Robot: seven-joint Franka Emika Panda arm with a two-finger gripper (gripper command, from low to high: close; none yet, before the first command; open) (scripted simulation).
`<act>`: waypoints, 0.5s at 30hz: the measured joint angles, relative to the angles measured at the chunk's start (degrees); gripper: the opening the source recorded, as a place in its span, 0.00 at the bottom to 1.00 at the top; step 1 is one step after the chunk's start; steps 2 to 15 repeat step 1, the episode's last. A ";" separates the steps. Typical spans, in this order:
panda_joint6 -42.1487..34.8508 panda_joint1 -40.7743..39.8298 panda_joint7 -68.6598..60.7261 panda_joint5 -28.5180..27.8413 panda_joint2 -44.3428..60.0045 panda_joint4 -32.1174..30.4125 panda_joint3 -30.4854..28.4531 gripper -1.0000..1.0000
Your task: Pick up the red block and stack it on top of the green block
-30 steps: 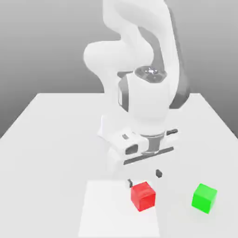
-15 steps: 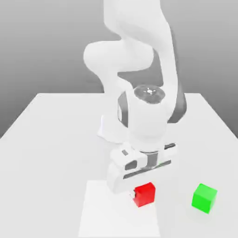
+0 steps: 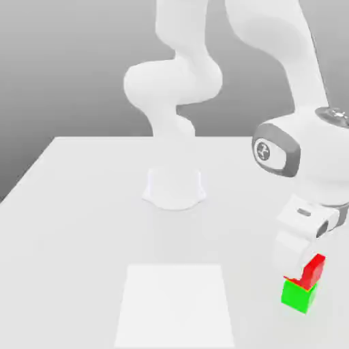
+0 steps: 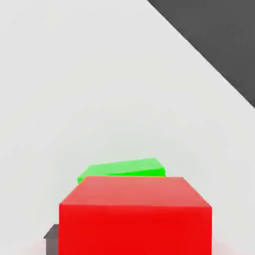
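Because stacking was the aim:
Red block (image 3: 314, 270): sat over the green block (image 3: 298, 296), seemingly touching.
Hand (image 3: 305, 267): closed on the red block, keeping it aligned.
Worktop (image 3: 88, 225): carried the green block.

Smooth matt red block (image 4: 135, 215) (plain faces)

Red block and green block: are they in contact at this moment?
Cannot tell. In the exterior view the red block sits directly over the green block with no visible gap, but the hand hides part of the seam, so contact is not plain.
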 joint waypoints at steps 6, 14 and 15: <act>0.00 0.00 0.00 0.00 0.00 0.00 0.00 1.00; 0.00 0.00 0.00 0.00 0.00 0.00 0.00 1.00; 0.00 0.00 0.00 0.00 0.00 0.00 0.00 1.00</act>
